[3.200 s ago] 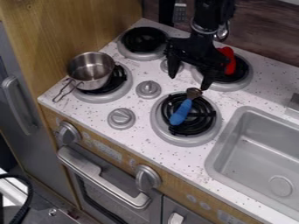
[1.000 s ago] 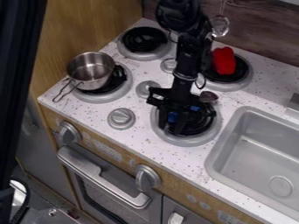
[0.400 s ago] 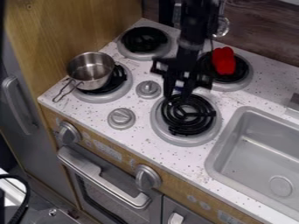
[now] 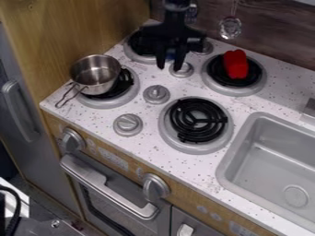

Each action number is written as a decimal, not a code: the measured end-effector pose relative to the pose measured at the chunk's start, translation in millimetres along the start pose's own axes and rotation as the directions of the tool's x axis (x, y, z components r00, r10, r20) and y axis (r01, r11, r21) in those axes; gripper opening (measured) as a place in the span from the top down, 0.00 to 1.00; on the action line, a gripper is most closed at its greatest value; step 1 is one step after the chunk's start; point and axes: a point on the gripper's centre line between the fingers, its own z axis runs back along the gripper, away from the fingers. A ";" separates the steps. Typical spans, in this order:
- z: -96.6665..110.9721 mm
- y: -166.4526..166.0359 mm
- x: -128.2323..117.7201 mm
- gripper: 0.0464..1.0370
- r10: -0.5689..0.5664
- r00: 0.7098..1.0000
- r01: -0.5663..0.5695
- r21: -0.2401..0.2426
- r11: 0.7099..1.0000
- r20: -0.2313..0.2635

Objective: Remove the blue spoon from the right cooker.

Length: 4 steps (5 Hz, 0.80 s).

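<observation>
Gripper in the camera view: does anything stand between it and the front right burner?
Only a knob sits on the line from the gripper to that burner; it looks low enough to pass over.

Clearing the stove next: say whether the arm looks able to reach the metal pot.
Probably yes; nothing covers the metal pot or stands between it and the end effector, though a trace of blue there hints it may hold something.

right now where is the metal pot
In the camera view, the metal pot sits at the left, on the front-left burner, beside the wooden side panel.
</observation>
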 end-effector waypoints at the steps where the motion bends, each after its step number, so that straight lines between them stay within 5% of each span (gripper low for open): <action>1: -18.1 10.2 26.7 0.71 0.051 0.999 -0.051 0.003 0.999 -0.021; 2: -32.7 7.6 44.6 0.71 0.067 0.997 -0.068 -0.029 0.997 -0.026; 4: -44.7 6.7 47.6 0.68 0.054 0.997 -0.055 -0.015 0.998 -0.063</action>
